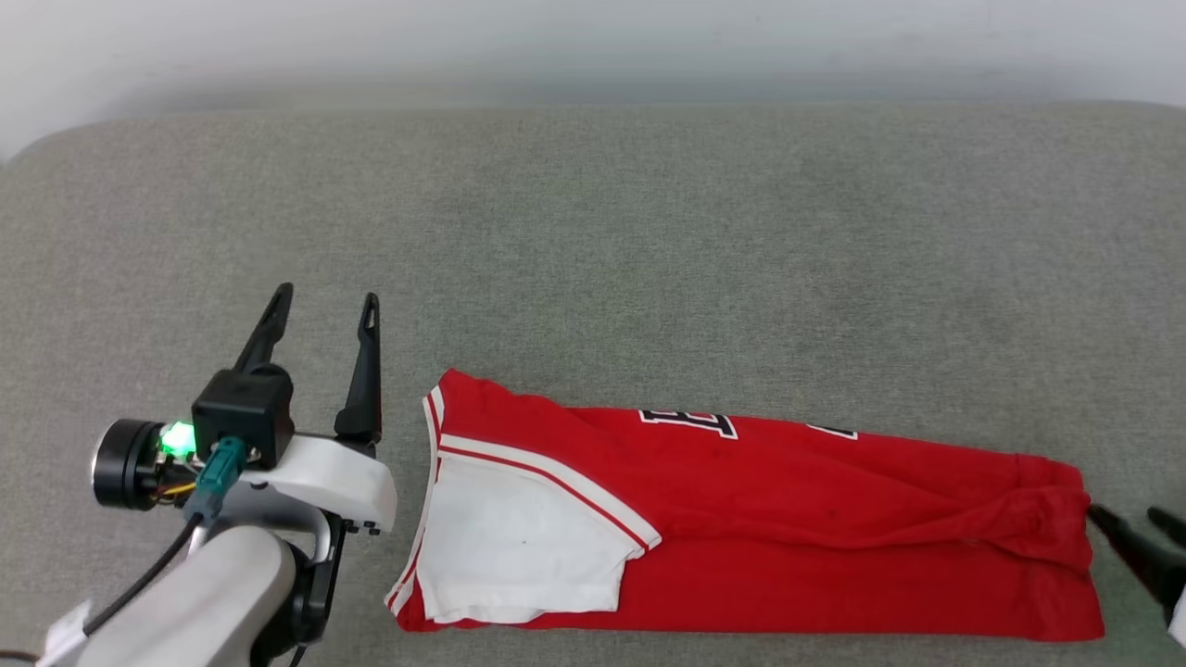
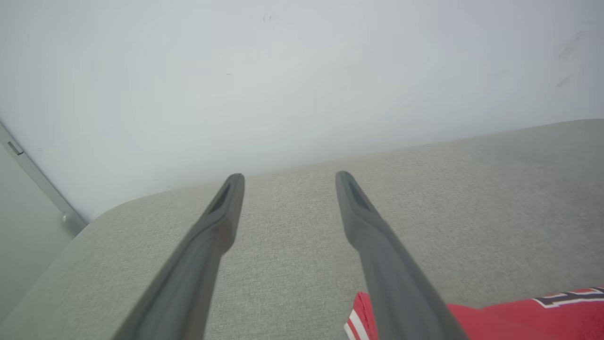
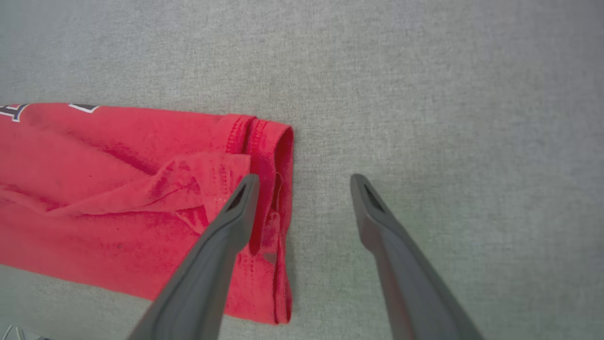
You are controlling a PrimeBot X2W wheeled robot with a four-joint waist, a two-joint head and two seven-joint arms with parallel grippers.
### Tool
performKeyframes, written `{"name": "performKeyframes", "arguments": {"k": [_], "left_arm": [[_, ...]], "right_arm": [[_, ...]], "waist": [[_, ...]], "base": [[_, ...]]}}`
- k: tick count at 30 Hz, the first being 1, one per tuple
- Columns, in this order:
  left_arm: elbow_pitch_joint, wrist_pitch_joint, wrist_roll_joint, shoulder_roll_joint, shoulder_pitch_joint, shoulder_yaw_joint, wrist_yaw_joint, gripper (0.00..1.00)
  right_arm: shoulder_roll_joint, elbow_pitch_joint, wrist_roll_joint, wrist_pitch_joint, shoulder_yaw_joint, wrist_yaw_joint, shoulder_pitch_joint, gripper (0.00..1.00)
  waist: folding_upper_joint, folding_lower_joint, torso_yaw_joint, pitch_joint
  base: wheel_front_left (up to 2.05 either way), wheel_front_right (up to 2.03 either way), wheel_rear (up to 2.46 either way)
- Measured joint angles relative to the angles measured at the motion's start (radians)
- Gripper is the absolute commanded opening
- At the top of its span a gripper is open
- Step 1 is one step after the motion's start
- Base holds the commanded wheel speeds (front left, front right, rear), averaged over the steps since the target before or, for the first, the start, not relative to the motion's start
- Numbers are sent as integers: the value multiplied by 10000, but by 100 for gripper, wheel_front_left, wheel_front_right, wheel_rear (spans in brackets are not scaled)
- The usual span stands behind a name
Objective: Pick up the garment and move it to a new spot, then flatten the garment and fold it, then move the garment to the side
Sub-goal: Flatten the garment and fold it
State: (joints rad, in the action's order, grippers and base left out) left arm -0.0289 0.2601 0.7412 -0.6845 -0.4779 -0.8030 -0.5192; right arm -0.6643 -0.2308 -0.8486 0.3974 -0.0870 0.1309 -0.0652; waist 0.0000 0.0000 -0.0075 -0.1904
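Lying as a long folded strip between both sets of fingers: garment (image 1: 741, 528), sleeve edge just right of the left gripper (image 1: 326, 295), spread and empty; hem edge at one fingertip of the right gripper (image 3: 304, 178), likewise spread, empty. Open grey cushion (image 1: 649, 232) beyond all fingertips.

In the head view the right gripper (image 1: 1123, 512) is cut off by the right edge, leaving just its two dark fingertips by the garment (image 1: 741, 537), and the left arm's pale forearm (image 1: 185, 602) runs out at the bottom edge. The garment's black print (image 1: 690, 423) is folded under along the far crease, leaving slivers of letters too slight to read. In the left wrist view a finger of the left gripper (image 2: 288, 175) covers part of the striped corner (image 2: 358, 321), and the cloth runs past the bottom and right edges. In the right wrist view the garment runs off the left edge and a finger hides part of the hem (image 3: 283, 156).
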Motion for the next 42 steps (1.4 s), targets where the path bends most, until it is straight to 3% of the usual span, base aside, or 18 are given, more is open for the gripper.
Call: {"name": "performKeyframes", "arguments": {"k": [8, 14, 21, 22, 30, 35, 42], "left_arm": [[295, 4, -1987, 1229, 1629, 2443, 107, 100], [374, 15, -3216, 2205, 2742, 3762, 550, 100], [196, 15, -4493, 3216, 3500, 4667, 1250, 100], [148, 15, -4938, 3593, 3711, 5009, 1494, 100], [165, 15, -5814, 4364, 4469, 5818, 2052, 100], [232, 15, -6071, 4807, 4852, 6224, 2652, 100], [236, 15, -6355, 5143, 5154, 6533, 3101, 100]], "right_arm": [[825, -541, -934, 732, -336, 0, 174, 100], [1014, -627, -1634, 972, -800, -8, 151, 100], [1012, -949, -1720, 1003, -1411, -23, -185, 100], [932, -1103, -1720, 961, -1641, -29, -320, 0], [639, -1337, -1837, 828, -1827, 10, -424, 0], [-349, -1567, -1831, 809, -1524, 6, -431, 0], [-1252, -1994, -1553, 986, -1185, 6, -469, 0]], "waist": [[0, 0, 250, -168], [0, -1, 409, -215], [0, -1, 506, -145], [0, -1, 532, -37], [0, 0, 490, 414], [0, -1, 462, 725], [0, 0, 481, 985]], "base": [[0, 0, 0], [0, 0, 0], [0, 0, 0], [0, 0, 0], [0, 0, 0], [0, 0, 0], [0, 0, 0]]}}
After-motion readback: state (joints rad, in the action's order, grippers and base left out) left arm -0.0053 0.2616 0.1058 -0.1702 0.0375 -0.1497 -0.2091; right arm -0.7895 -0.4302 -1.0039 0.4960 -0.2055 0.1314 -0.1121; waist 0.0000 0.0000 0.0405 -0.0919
